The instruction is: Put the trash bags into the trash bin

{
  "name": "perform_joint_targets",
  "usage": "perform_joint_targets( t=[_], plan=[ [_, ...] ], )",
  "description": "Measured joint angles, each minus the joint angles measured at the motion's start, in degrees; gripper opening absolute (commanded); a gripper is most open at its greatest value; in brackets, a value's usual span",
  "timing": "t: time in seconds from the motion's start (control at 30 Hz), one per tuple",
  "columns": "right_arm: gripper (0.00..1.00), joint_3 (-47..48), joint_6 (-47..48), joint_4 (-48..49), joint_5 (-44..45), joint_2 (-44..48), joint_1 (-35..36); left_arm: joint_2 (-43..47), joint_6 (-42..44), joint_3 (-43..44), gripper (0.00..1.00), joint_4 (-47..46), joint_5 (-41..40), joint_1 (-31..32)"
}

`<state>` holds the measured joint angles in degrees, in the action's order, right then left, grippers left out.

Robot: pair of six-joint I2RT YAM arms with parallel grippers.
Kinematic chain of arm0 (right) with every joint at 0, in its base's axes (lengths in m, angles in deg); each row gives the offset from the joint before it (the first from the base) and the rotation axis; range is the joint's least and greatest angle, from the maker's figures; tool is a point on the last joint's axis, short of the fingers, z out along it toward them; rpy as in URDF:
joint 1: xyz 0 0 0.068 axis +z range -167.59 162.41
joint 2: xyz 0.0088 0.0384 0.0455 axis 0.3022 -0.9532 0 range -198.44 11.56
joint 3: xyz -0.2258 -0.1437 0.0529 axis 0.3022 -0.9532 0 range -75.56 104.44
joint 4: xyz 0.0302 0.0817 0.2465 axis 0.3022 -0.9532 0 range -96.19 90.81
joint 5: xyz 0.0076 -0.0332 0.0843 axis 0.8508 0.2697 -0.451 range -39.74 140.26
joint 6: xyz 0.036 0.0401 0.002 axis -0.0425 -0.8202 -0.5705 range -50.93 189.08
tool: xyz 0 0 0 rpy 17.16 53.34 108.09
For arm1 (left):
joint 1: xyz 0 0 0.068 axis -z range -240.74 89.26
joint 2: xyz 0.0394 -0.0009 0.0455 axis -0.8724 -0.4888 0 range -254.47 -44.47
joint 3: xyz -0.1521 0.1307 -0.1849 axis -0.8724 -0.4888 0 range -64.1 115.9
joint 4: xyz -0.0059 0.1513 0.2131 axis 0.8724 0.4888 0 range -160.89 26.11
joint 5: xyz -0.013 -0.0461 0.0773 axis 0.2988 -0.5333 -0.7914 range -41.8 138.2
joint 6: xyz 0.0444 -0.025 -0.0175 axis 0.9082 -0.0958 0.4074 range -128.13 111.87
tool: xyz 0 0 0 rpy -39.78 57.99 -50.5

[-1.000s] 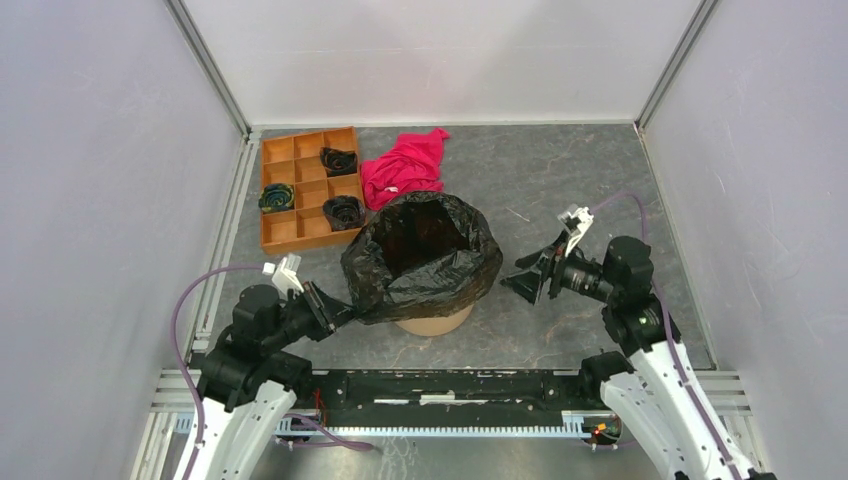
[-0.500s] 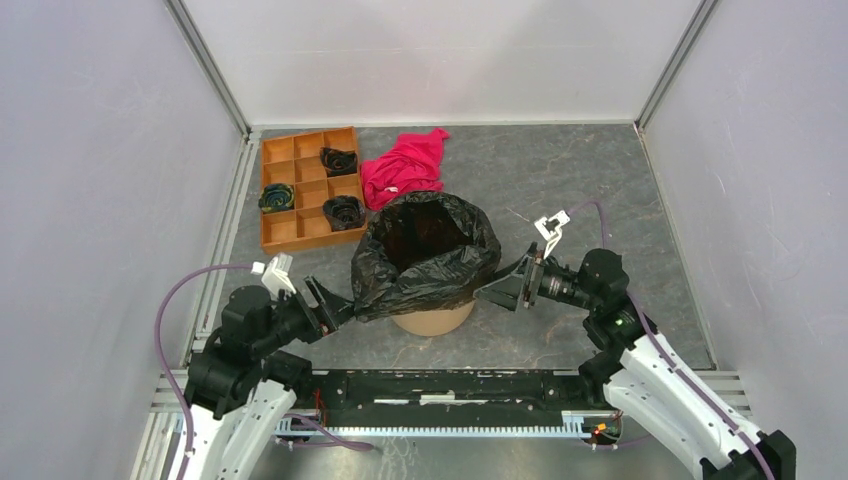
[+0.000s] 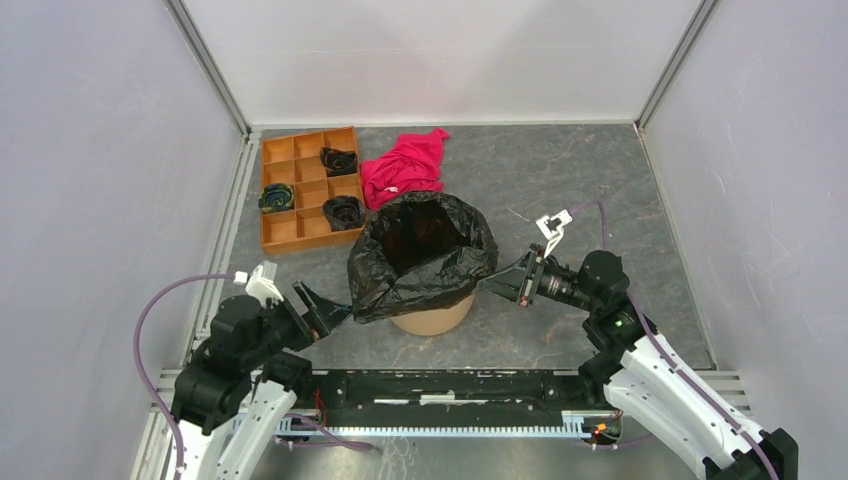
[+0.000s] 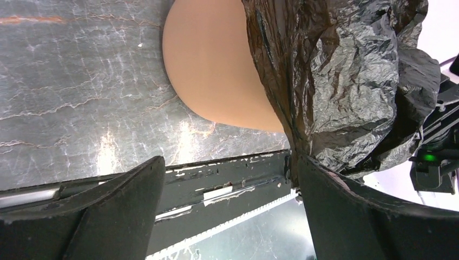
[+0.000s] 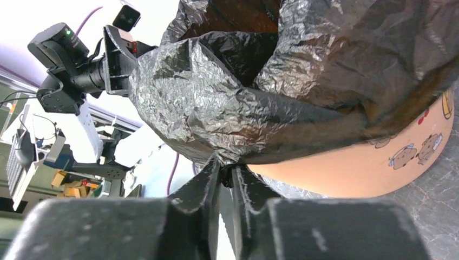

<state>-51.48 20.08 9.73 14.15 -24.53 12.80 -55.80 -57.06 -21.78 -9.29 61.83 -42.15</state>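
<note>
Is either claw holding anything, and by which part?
The right claw pinches the trash bag by its overhanging edge outside the trash bin. The left claw is open, holding nothing.

The trash bag [image 3: 385, 285] hides most of the trash bin [image 3: 432, 320].

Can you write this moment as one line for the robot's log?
trash bag draped over trash bin rim | left gripper jaws open beside bag | right gripper jaws shut on bag edge

The left arm [image 3: 240, 338] and right arm [image 3: 603, 285] have black joints above white lower links. A purple cable [image 3: 140, 335] loops at lower left. The left gripper [image 4: 230, 162] has matte-black wedge fingers [image 4: 113, 216].
</note>
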Motion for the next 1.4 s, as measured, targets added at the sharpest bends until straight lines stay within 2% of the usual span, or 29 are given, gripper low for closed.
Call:
perform_joint_targets(
  t=[0.1,0.33,0.57,0.67,0.77,0.87,0.97,1.03,1.1,1.23,1.4],
  plan=[
    [0.01,0.0,1.0,-0.9,-0.1,0.4,0.2,0.3,0.0,1.4,0.99,1.6,-1.2,0.0],
    [0.00,-0.1,3.5,-3.2,-0.5,0.3,0.3,0.7,-0.1,1.6,1.00,2.0,-0.5,0.0],
    [0.00,-0.9,5.9,-5.4,-1.3,0.4,0.7,4.9,-2.9,-2.0,0.96,-7.5,7.1,0.0],
    [0.01,-1.0,6.8,-6.5,-1.3,0.4,0.7,7.0,-4.2,-2.4,0.94,-8.7,8.0,0.0],
    [0.00,-1.0,7.6,-7.2,-1.2,0.3,0.7,7.2,-4.3,-1.8,0.92,-6.9,6.6,0.0],
    [0.00,-0.9,8.9,-8.3,-0.7,0.1,0.7,5.9,-4.3,0.6,0.92,-1.0,1.5,0.0],
    [0.00,-0.2,10.3,-10.4,0.4,-0.2,0.7,3.1,-4.1,3.8,0.97,4.6,-3.3,0.0],
    [0.00,0.2,10.9,-10.8,0.5,-0.5,0.7,3.0,-3.5,4.6,1.00,4.6,-3.8,0.0],
    [0.00,0.2,11.1,-10.8,0.5,-0.7,0.7,4.2,-3.3,4.2,1.00,1.3,-0.3,0.0],
    [0.00,0.2,11.4,-10.8,0.6,-2.0,0.7,7.7,-3.8,0.1,1.00,-11.3,10.5,0.0],
    [0.00,0.3,11.6,-10.8,0.6,-2.6,0.7,5.7,-3.8,-4.5,0.87,-20.2,19.9,0.0]
  ],
)
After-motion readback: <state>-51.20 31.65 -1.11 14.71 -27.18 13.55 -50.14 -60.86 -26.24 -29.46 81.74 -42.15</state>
